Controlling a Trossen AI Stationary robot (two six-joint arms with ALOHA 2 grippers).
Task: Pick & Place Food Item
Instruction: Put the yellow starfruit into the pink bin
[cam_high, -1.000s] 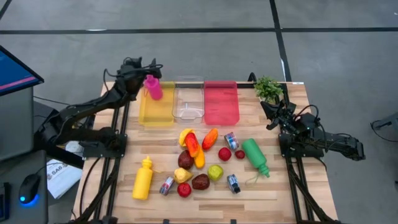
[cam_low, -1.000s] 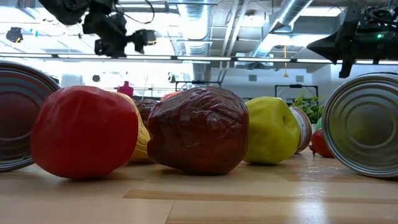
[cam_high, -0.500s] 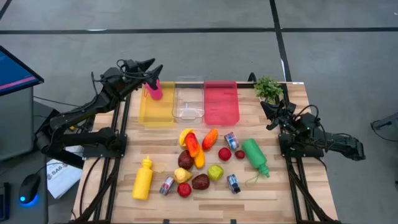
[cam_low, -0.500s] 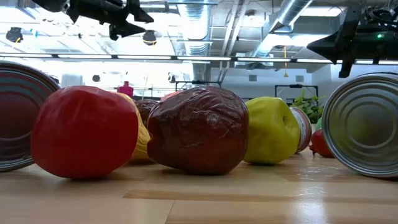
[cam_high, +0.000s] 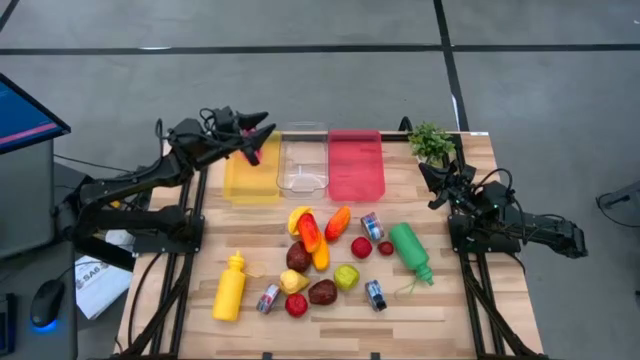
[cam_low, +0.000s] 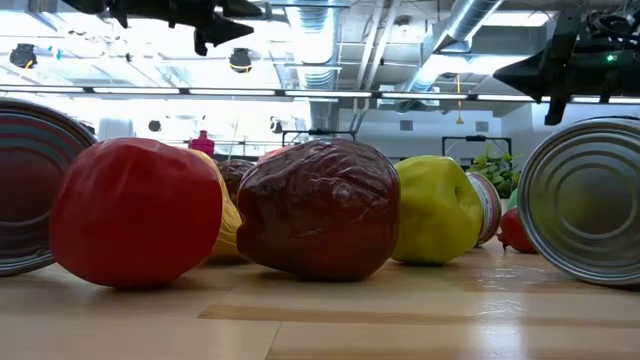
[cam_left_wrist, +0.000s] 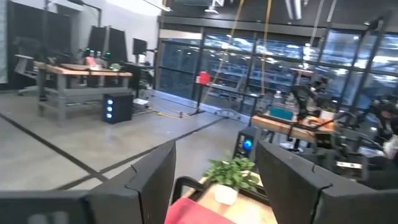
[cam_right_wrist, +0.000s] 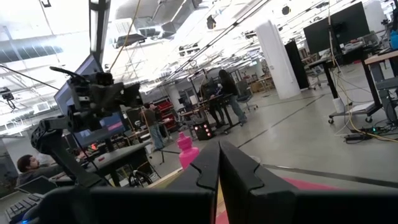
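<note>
I am holding the left gripper (cam_high: 262, 127) above the yellow bin (cam_high: 251, 180), fingers apart and holding nothing. The pink bottle (cam_high: 251, 148) is standing in that bin's far corner, so I judge one item placed. The clear bin (cam_high: 302, 178) and red bin (cam_high: 356, 166) are looking empty. Most food is sitting in the pile on the surface (cam_high: 450, 300), so much remains. Count: three bins, three small cans, one yellow bottle (cam_high: 229, 287), one green bottle (cam_high: 410, 250). The right gripper (cam_high: 433, 183) is waiting by the plant (cam_high: 432, 140), fingers pressed together.
</note>
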